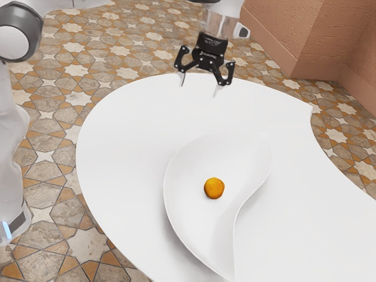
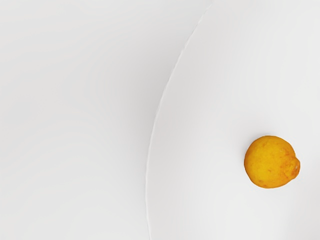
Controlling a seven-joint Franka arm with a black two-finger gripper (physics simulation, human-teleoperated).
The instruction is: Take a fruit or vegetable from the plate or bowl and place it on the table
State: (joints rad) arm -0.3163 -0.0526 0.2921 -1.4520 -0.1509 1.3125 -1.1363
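My gripper (image 1: 198,88) hangs in the air over the far part of the table, its two fingers spread wide with nothing between them. An orange-yellow fruit (image 1: 214,188) lies in the white, curved, leaf-shaped bowl (image 1: 182,214), apart from the gripper, which is higher up and toward the table's far edge. The wrist view has the same round fruit (image 2: 270,162), with a small nub on one side, inside the curved rim of the bowl (image 2: 148,170).
The white table (image 1: 123,153) has a rounded edge and surrounds the bowl with bare surface. Patterned floor tiles lie beyond it, and a brownish wall (image 1: 329,41) stands at the exterior view's upper right.
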